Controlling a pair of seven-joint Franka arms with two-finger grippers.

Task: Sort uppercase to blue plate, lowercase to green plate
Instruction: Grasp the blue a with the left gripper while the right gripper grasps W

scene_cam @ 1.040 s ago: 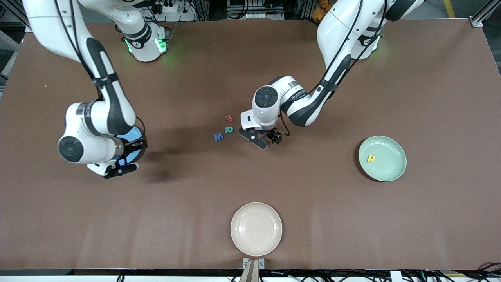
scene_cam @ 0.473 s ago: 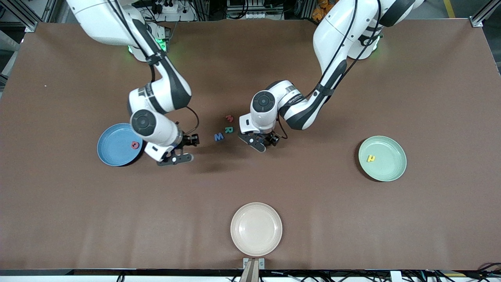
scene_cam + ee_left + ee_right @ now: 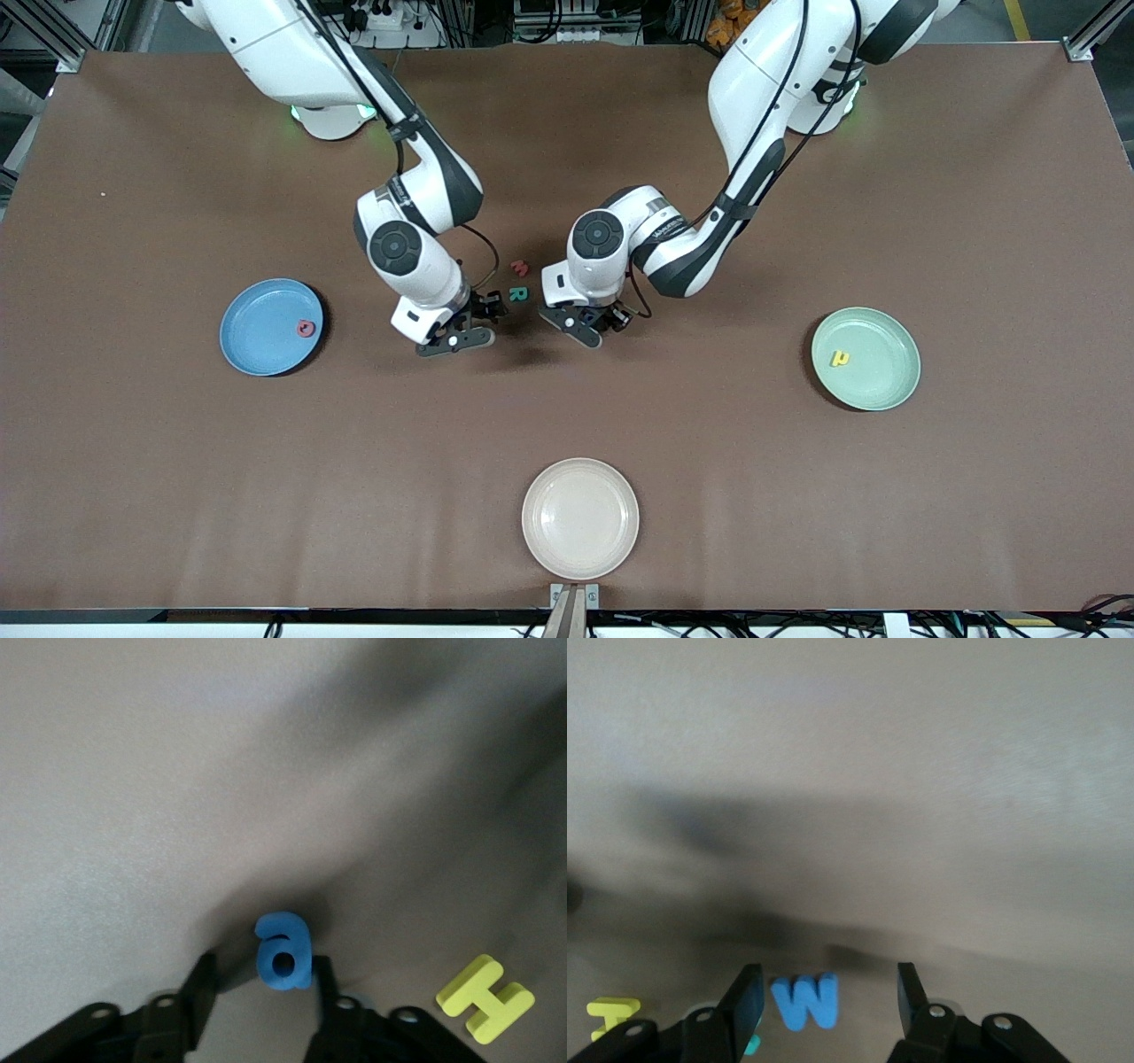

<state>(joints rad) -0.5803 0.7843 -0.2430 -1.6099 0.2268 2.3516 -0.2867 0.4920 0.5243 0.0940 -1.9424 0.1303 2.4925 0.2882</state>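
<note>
The left gripper (image 3: 595, 323) is down at the table's centre with its jaws parted around the blue a (image 3: 283, 952). One finger (image 3: 323, 988) touches the letter, the other stands clear. The yellow H (image 3: 485, 997) lies just beside. The right gripper (image 3: 469, 325), close by, straddles the blue W (image 3: 804, 999) with its jaws spread and a gap on each side. The teal R (image 3: 517, 293) is at its 1 o'clock in the front view. The blue plate (image 3: 257, 332) at 9 o'clock holds the red Q (image 3: 305, 329). The green plate (image 3: 881, 372) at 3 o'clock holds the yellow h (image 3: 840, 358).
</note>
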